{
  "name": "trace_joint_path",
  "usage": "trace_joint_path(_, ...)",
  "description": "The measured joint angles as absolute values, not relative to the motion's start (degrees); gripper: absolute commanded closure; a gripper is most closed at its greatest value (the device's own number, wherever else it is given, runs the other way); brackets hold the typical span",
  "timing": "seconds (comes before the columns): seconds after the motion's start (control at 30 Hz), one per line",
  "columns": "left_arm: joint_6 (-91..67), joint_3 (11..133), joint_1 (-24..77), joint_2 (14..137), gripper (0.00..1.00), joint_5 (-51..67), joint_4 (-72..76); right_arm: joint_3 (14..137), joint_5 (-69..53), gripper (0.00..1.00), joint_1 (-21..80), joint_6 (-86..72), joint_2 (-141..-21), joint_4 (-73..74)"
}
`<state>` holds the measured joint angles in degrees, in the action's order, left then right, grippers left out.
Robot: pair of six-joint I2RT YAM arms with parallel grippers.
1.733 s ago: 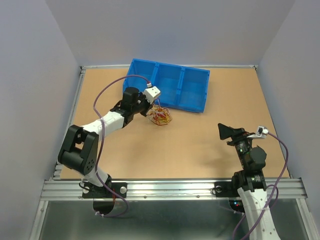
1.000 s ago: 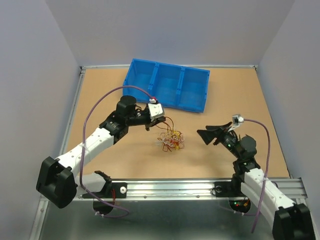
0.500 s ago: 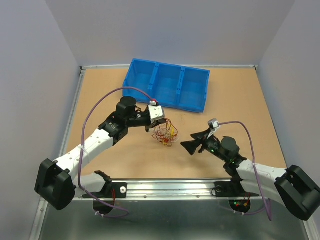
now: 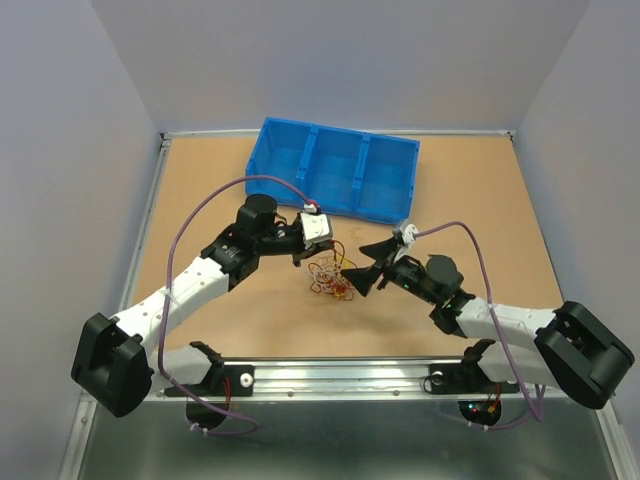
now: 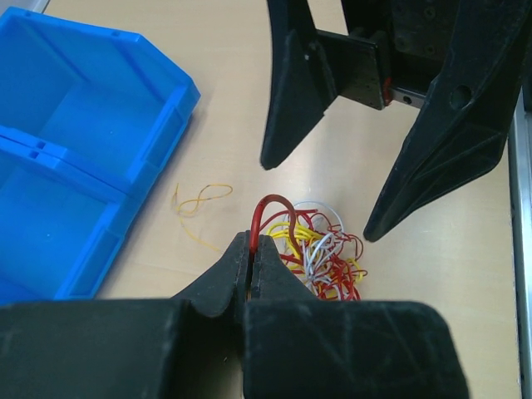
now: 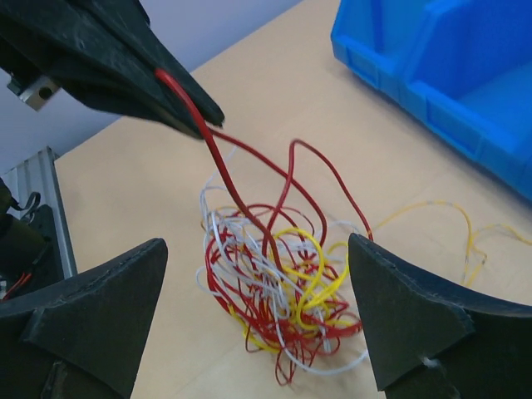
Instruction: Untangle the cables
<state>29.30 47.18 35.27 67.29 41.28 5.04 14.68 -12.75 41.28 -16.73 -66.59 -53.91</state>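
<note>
Because the cables are thin, light and floppy, the clump should weigh almost nothing in a grip. Its curly loops hook into one another, though, so I judge that a pull on 1 strand would drag the whole knot along instead of freeing it. The insulation looks smooth and may slip through a loose pinch.

The clump of red, yellow and white wires hangs from the left gripper above the table in front of the blue bin, near its front wall but not touching it.

The left gripper is pinched tight on a single red wire, which arches up out of the top of the clump. The right gripper stands spread wide with 1 finger on either side of the clump and has nothing in its grasp.

The best place for the right gripper to take hold seems to be the dense lower body of the knot, or a yellow or white loop on its outer edge. That way the 2 arms would be pulling on different strands.

All 3 compartments of the bin look empty from above, though the wrist views show only part of them, so a stray wire against a wall could be missed. A loose yellow wire lies by itself on the table between the bin and the clump.
</note>
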Motion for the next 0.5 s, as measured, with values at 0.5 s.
trace_joint_path(0.5,27.68,47.18,35.29,61.98,1.00,40.21,4.43,32.42,-13.80,0.16,42.81,-11.51,-92.42,-57.87)
